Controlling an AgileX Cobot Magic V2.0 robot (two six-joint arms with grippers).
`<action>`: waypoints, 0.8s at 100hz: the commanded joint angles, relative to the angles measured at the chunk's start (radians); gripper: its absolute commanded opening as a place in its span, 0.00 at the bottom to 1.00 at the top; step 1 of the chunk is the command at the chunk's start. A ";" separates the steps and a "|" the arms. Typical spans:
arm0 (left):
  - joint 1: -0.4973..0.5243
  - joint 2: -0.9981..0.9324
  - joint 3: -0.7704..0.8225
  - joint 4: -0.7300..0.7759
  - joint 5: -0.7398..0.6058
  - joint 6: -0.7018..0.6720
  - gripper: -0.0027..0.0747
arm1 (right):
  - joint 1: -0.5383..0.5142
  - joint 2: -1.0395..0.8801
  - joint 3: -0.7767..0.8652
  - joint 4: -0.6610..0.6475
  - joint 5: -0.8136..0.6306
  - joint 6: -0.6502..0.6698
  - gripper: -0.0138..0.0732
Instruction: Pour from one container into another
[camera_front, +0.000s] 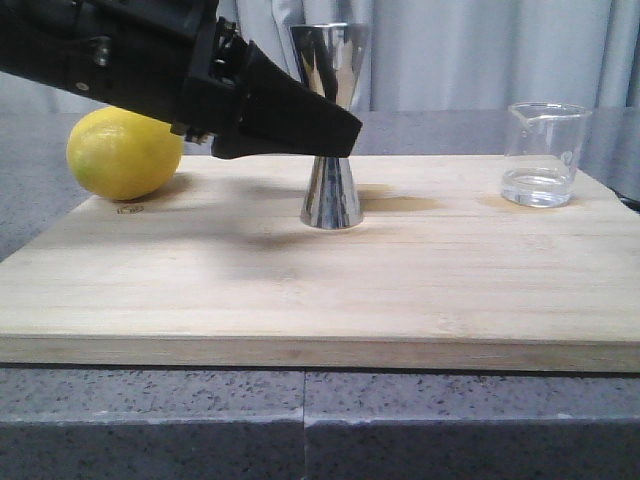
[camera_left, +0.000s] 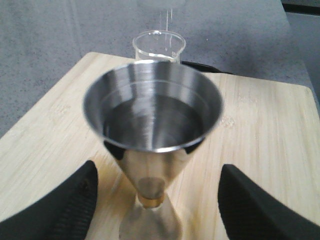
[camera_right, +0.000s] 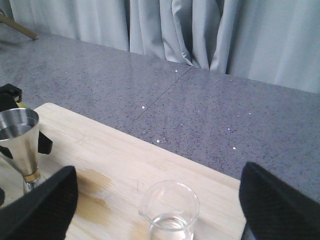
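Observation:
The small clear glass beaker (camera_front: 543, 155) stands at the board's far right with a little clear liquid in its bottom; it also shows behind the steel cup as the beaker (camera_left: 156, 46) and from above as the beaker (camera_right: 169, 200). A shiny steel hourglass cup (camera_front: 331, 190) stands upright mid-board and seems to hold some liquid (camera_left: 150, 120). My left gripper (camera_front: 335, 130) is open, one finger on each side of the cup's waist (camera_left: 157, 200), not touching it. My right gripper (camera_right: 160, 210) is open higher than the beaker and short of it, apart from it; it is out of the front view.
A lemon (camera_front: 124, 152) lies at the back left of the wooden board (camera_front: 300, 290), under the left arm. Wet stains (camera_front: 400, 203) mark the wood between cup and beaker. Grey stone counter (camera_right: 200, 100) and curtains lie beyond.

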 joint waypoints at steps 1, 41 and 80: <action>-0.008 -0.080 -0.021 0.024 0.015 -0.109 0.65 | -0.008 -0.014 -0.024 0.020 0.005 -0.005 0.85; -0.008 -0.312 -0.122 0.637 -0.079 -0.779 0.65 | -0.008 -0.007 -0.149 -0.239 -0.026 0.364 0.84; -0.008 -0.554 -0.263 1.316 0.021 -1.576 0.65 | -0.062 0.032 -0.241 -0.355 -0.303 0.566 0.84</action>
